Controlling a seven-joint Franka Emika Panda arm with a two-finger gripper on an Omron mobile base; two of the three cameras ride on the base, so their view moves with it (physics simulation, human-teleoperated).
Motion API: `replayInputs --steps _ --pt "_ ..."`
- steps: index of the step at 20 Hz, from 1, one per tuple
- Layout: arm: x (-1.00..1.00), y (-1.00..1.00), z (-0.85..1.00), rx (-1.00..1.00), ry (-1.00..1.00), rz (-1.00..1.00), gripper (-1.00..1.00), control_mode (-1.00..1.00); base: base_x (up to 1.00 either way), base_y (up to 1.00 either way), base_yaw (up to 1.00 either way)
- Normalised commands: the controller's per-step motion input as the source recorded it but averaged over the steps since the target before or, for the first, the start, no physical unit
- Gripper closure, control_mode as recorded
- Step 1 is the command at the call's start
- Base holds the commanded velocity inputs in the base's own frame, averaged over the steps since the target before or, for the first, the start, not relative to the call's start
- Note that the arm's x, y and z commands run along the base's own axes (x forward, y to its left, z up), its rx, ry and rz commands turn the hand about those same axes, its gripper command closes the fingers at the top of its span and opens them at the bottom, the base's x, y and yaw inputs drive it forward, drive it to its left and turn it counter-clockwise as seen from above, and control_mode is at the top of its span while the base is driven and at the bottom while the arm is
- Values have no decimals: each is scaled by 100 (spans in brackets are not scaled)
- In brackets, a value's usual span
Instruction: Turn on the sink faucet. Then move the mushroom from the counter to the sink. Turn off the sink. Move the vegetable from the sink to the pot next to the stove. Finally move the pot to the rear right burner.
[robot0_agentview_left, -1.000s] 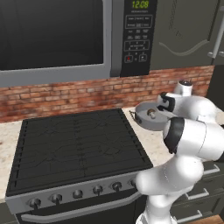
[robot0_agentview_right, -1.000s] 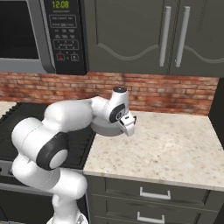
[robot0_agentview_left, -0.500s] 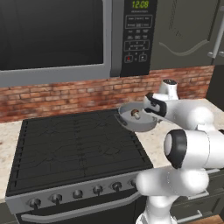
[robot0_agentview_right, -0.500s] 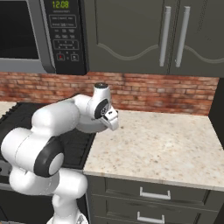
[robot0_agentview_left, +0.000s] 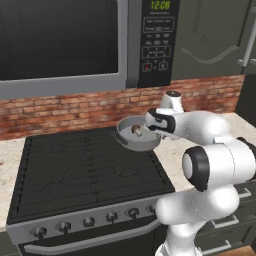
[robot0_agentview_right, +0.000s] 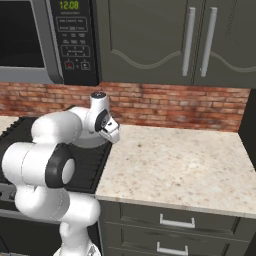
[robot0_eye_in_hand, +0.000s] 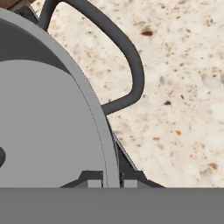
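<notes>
My gripper (robot0_agentview_left: 151, 131) is shut on the right rim of the grey pot (robot0_agentview_left: 141, 140), which hangs over the stove's back right corner, near the rear right burner (robot0_agentview_left: 112, 145). A small brown mushroom (robot0_agentview_left: 135, 130) lies inside the pot. In the hand view the gripper (robot0_eye_in_hand: 107, 183) straddles the pot's rim (robot0_eye_in_hand: 97, 114), and the dark loop handle (robot0_eye_in_hand: 131, 61) curves out over the speckled counter (robot0_eye_in_hand: 183, 96). From the right base view the gripper (robot0_agentview_right: 113, 134) is partly covered by my arm, and a bit of the pot (robot0_agentview_right: 93, 143) peeks below it. The sink and faucet are out of view.
The black stove (robot0_agentview_left: 75, 165) has a row of knobs (robot0_agentview_left: 87, 221) along its front. A microwave (robot0_agentview_left: 65, 45) hangs above it against a brick wall (robot0_agentview_left: 60, 112). The speckled counter (robot0_agentview_right: 175, 160) stretches to the right under dark cabinets (robot0_agentview_right: 200, 40).
The gripper has carried the pot leftward, from above the counter's edge to over the stove's back right corner. The grip stayed shut.
</notes>
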Motion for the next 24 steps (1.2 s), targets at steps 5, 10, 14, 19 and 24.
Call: replayInputs --steps 5,10,14,19,24 --pt "52 57 0 0 0 1 100 -100 0 0 0" --pt "48 35 -1 0 4 0 100 -100 0 0 0" --pt "38 21 -6 0 5 0 100 -100 0 0 0" --pt "34 13 -9 0 4 0 100 -100 0 0 0" --pt "28 14 -11 0 3 0 100 -100 0 0 0"
